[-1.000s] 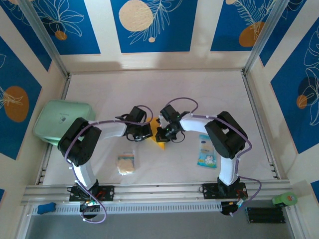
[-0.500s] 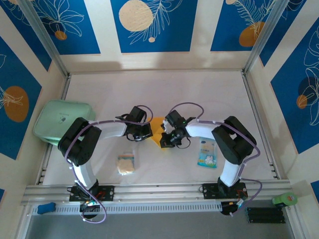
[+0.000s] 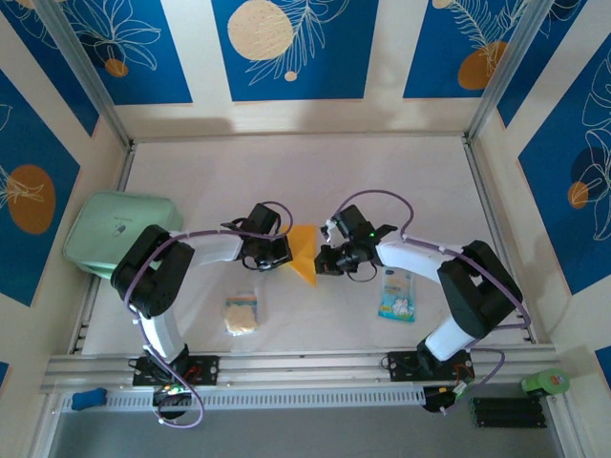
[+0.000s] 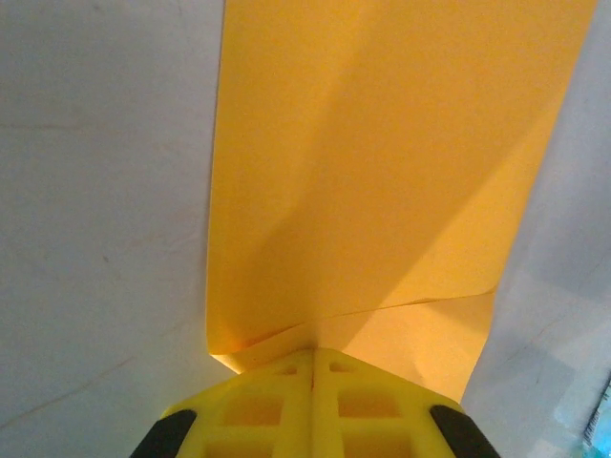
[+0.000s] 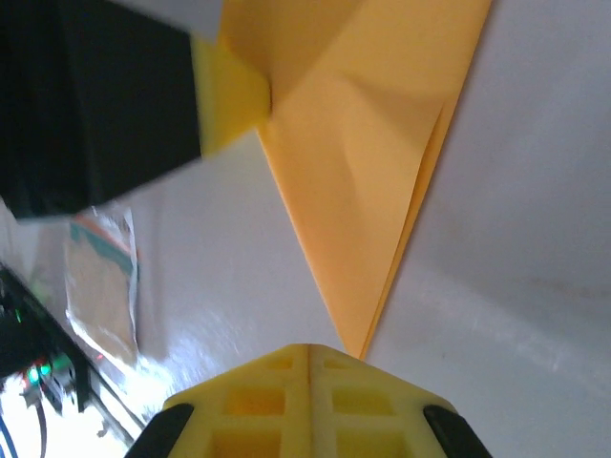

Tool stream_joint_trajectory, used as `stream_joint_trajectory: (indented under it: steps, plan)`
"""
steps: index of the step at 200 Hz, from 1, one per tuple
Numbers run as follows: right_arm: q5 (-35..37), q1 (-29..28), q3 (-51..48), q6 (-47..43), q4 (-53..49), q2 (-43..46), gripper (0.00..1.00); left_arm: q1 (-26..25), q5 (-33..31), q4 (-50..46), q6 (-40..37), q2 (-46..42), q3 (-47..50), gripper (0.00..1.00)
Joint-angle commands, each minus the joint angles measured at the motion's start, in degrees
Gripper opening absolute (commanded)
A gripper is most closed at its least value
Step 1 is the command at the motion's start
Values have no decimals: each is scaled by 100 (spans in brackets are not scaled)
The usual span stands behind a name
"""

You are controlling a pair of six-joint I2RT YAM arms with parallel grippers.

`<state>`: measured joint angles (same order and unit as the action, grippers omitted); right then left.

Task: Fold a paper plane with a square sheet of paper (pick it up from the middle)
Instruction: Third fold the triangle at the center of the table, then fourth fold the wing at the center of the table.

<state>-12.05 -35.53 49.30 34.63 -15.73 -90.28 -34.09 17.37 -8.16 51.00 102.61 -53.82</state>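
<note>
The orange-yellow square sheet of paper (image 3: 304, 252) lies folded into a pointed triangle at the table's middle, between both grippers. My left gripper (image 3: 284, 252) is shut on its left edge. In the left wrist view the paper (image 4: 382, 172) rises from the closed yellow fingertips of the gripper (image 4: 313, 353), with a crease running out from them. My right gripper (image 3: 326, 260) sits at the sheet's right side, shut. In the right wrist view the paper's (image 5: 353, 162) sharp point ends just beside the closed tips of the gripper (image 5: 307, 349), not between them.
A light-blue and white packet (image 3: 396, 291) lies right of the right gripper, also seen in the left wrist view. A small beige spongy square (image 3: 242, 313) sits near the front left. A pale green case (image 3: 119, 234) rests at the left wall.
The right arm has swung to the right and its gripper has come off the paper's top to its right side. More of the folded sheet now shows. The left arm stayed put.
</note>
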Motion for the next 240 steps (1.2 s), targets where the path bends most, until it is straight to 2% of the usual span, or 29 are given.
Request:
stream_joint_trajectory:
  steps: [1,91,130,150,186,205,240]
  plan:
    - [173,2,242,345,173,-212,3,60,-252,-412,84,199,92,6]
    - [550,10,961,458,73,-1351,3,60,-156,-354,150,83,79,6]
    - [625,26,1047,378,-75,-1738,3,61,72,-210,205,-316,-8,11]
    - [586,28,1015,293,-80,-1860,3,93,-29,-145,278,-699,58,20]
    - [372,63,1003,67,-28,-1949,3,233,-629,-227,657,-1263,561,40]
    - [306,70,1008,13,-27,-1963,3,295,-603,-75,820,-1307,754,48]
    - [208,92,1011,0,17,-1978,7,302,-312,166,881,-1041,679,51]
